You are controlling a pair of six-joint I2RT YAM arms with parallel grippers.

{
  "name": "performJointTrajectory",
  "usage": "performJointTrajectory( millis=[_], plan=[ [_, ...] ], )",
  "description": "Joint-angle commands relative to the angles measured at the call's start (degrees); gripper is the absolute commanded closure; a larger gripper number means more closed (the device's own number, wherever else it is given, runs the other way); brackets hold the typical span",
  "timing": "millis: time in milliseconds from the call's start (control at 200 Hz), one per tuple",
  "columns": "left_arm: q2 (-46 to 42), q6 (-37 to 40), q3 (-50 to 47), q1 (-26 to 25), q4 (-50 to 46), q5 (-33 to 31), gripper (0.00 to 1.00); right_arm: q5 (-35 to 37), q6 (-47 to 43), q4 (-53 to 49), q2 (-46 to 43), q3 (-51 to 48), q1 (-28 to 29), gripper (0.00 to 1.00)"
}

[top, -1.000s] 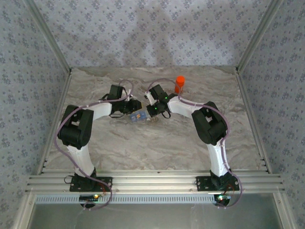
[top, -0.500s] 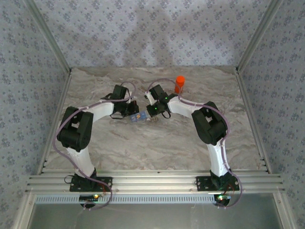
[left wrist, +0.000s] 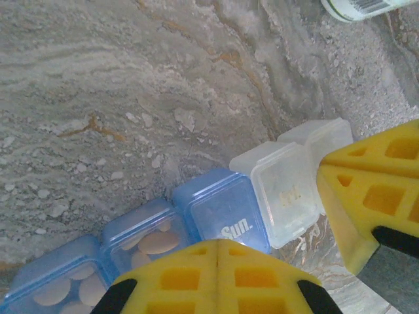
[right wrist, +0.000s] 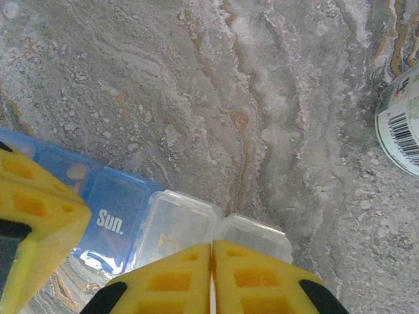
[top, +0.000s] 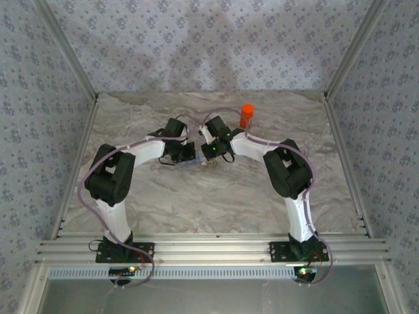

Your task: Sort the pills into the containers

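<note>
Here the pill box [left wrist: 222,212] lies on the bench [left wrist: 118,85], long axis spanning both arms: left jaws by its blue cells, right jaws at the clear end, left closed, right slightly open, both empty.

Pill box [left wrist: 219,212] partly under left gripper [left wrist: 217,244]

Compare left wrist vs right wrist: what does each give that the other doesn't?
Left wrist: stacks of round tan pills in two blue compartments of the pill box. Right wrist: a bigger slice of the white bottle with its barcode, and the box's end clear compartment partly blocked by the right fingers. Shared: the blue Sun. lid, the clear compartments beside it, the marble table, and the left gripper and right gripper, each with fingers at the box's edge.
</note>
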Motion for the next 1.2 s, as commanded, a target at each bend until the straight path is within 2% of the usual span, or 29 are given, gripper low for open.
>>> performJointTrajectory(
  millis=[0, 325, 620, 915, 1194],
  plan=[
    [3.1, -0.6, -2.7, 1.0, -1.8, -5.3, 1.00, -0.2, 0.5, -3.2, 1.9, -2.0, -0.4, 0.89],
    [-5.7, -0.6, 4.2, 1.2, -4.7, -3.7, 1.00, -0.4, 0.7, -3.0, 2.1, -1.7, -0.4, 0.89],
    [-3.9, -1.3, 4.8, 1.6, -4.2, -2.4, 1.00, -0.5, 0.6, -3.2, 2.2, -1.8, -0.6, 0.89],
    [-2.8, -2.0, 0.1, -0.3, -2.4, -3.1, 1.00, -0.8, 0.6, -2.9, 2.5, -1.7, -0.7, 0.89],
    [1.7, -3.0, -1.6, 1.4, 0.0, -2.8, 1.00, -0.7, 0.2, -3.9, 2.6, -1.3, -1.0, 0.89]
  ],
)
